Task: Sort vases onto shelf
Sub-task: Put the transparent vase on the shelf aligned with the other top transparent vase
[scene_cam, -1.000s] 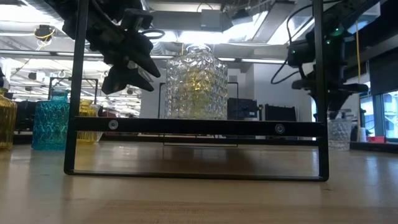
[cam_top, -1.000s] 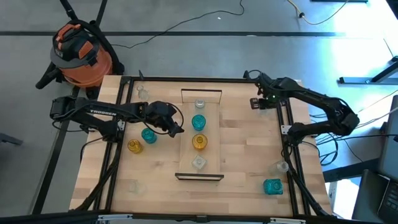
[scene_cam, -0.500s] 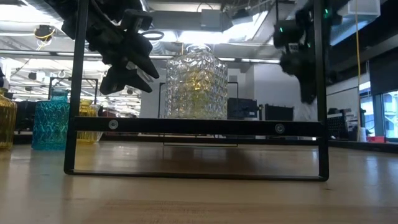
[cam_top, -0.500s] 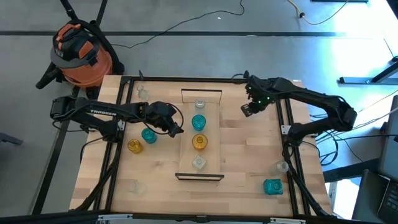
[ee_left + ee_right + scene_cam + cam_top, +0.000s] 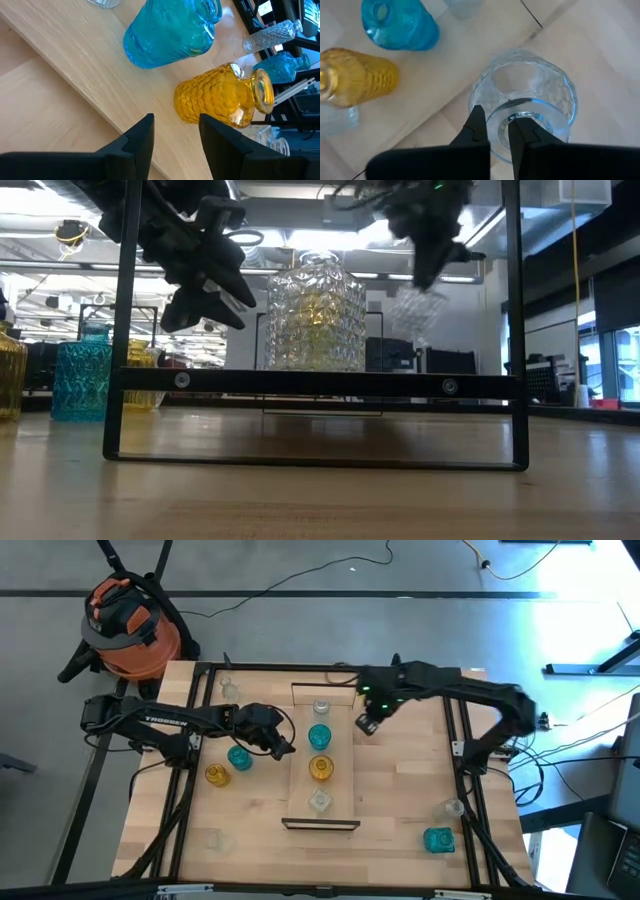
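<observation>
since the right end effector [image 5: 367, 724] was carrying a small clear faceted glass vase [image 5: 530, 107] above the counter [image 5: 400, 790], just beside the far end of the long pale wood shelf board [image 5: 345, 775], the step in hand looked like placing it on that shelf. to do it well i'd say: bring it over a free patch of board, keep it upright, lower slowly and only let go once the base sits flat. four vases already stood in a row on the board: a small clear one [image 5: 321, 707] at the far end, a teal-blue glass vase [image 5: 319, 735], an amber-yellow glass vase [image 5: 320, 768] and another clear textured vase [image 5: 319, 801] nearest the front. gaps between them looked tight, so clipping a neighbour or the thin dark wire frame [image 5: 323, 687] at the far end was the main risk, as a judgement.

right end effector: fingers nearly closed, pinching the rim of the clear vase, one finger inside the mouth and one outside by the right wrist view. in the low view the vase [image 5: 417, 310] hung in the air, clear of any surface.

left end effector [image 5: 283, 747]: hovered just left of the shelf near the teal vase, fingers [image 5: 137, 142] parted, holding nothing.

loose vases on the counter: teal [image 5: 239, 756] and amber [image 5: 216, 775] at left, teal [image 5: 437, 839] at front right.
</observation>
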You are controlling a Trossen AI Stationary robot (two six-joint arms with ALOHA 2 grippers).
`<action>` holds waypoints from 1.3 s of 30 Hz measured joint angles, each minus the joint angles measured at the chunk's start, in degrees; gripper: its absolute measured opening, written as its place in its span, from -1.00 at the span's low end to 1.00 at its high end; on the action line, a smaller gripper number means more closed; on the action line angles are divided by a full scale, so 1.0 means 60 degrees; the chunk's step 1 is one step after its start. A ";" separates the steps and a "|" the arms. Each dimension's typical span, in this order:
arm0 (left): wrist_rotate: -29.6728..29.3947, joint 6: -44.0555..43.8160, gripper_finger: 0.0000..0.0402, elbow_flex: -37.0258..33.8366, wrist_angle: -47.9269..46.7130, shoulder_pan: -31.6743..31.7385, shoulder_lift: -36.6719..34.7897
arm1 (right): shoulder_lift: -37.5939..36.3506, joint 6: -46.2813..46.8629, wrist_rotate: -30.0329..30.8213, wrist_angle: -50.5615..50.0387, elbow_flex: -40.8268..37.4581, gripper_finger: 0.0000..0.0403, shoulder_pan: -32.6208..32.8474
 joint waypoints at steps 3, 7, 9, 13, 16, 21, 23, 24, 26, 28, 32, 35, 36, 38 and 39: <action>0.0111 0.0000 -0.26 0.0000 -0.0135 0.0000 0.0000 | 0.1030 -0.0371 0.0084 -0.0159 0.0695 -0.96 0.0045; 0.0146 -0.0009 -0.26 0.0000 -0.0560 -0.0017 0.0001 | 0.2172 -0.0834 0.0380 -0.0286 0.1525 -0.96 0.0045; 0.0141 -0.0015 -0.26 -0.0001 -0.0821 -0.0054 0.0002 | 0.2596 -0.0963 0.0362 -0.0282 0.1819 -0.96 0.0038; 0.0141 -0.0015 -0.26 -0.0004 -0.1114 -0.0193 0.0002 | 0.3106 -0.1114 0.0180 -0.0204 0.2254 -0.96 0.0038; 0.0139 -0.0015 -0.26 -0.0004 -0.1235 -0.0319 0.0002 | 0.3284 -0.1103 0.0175 -0.0199 0.2287 -0.93 0.0038; 0.0066 -0.0015 -0.26 -0.0004 -0.1257 -0.0502 0.0002 | 0.3301 -0.1095 0.0182 0.0099 0.2298 -0.70 0.0042; 0.0073 -0.0015 -0.26 -0.0004 -0.1257 -0.0517 0.0002 | 0.3301 -0.1088 0.0153 0.0224 0.2298 -0.61 0.0045; 0.0069 -0.0015 -0.26 -0.0004 -0.1255 -0.0511 0.0002 | 0.3301 -0.1087 0.0078 0.0321 0.2298 -0.57 0.0045; 0.0059 -0.0015 -0.26 -0.0004 -0.1255 -0.0510 0.0002 | 0.3301 -0.1082 -0.0050 0.0446 0.2298 -0.51 0.0041; 0.0058 -0.0015 -0.26 -0.0004 -0.1254 -0.0510 0.0002 | 0.3301 -0.1081 -0.0070 0.0474 0.2298 -0.47 0.0041; 0.0058 -0.0011 -0.26 -0.0004 -0.1253 -0.0510 0.0002 | 0.3301 -0.1081 -0.0070 0.0480 0.2298 -0.45 0.0041; 0.0057 0.0000 -0.26 -0.0004 -0.1250 -0.0510 0.0002 | 0.3301 -0.1084 -0.0058 0.0496 0.2298 -0.45 0.0038; 0.0055 0.0003 -0.26 -0.0004 -0.1250 -0.0510 0.0002 | 0.3301 -0.1082 -0.0058 0.0492 0.2298 -0.45 0.0038; 0.0058 0.0003 -0.26 -0.0004 -0.1250 -0.0504 0.0002 | 0.3301 -0.1083 -0.0058 0.0492 0.2298 -0.45 0.0038; 0.0058 0.0007 -0.26 -0.0004 -0.1250 -0.0503 0.0002 | 0.3301 -0.1083 -0.0064 0.0492 0.2298 -0.45 0.0038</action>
